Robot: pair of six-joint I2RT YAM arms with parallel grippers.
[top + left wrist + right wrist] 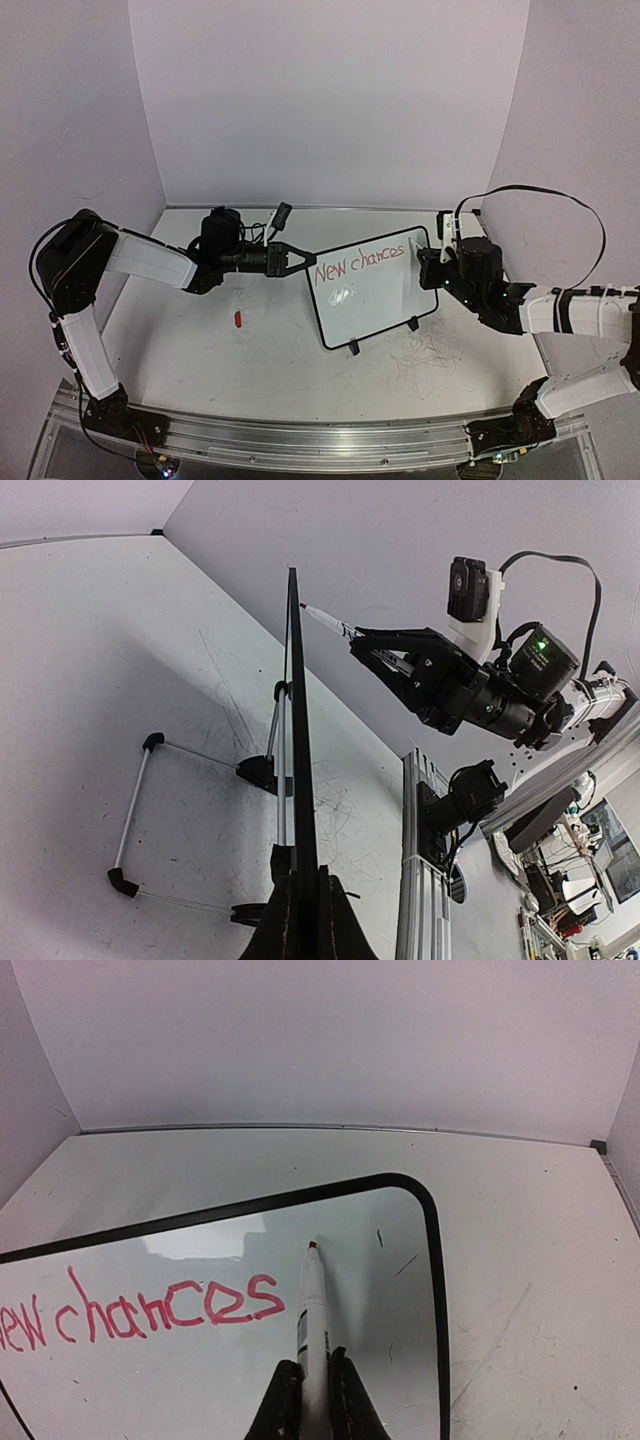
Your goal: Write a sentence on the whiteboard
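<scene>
Left hand [305, 262] clamps the whiteboard [375, 300] edge, right hand [313, 1368] clamps a marker [312, 1300]; tip contact unclear.

The whiteboard [372, 290] in the middle of the top view is white, with a thin black frame and black feet. Across it there is red writing [160, 1312] that says "New chances". The marker [313, 1320] at the bottom middle of the right wrist view is white with a red tip. The left gripper [300, 258] and the right gripper [313, 1400] are black. A small red piece [239, 319] shows at the lower left of the board. The table [200, 350] is white with thin dark scribbly marks. The walls [330, 90] look pale purple. The left arm [150, 260] and the right arm [590, 315] are white and black. The cable [560, 195] at the upper right is black. The rail [300, 435] along the bottom is shiny silver.
</scene>
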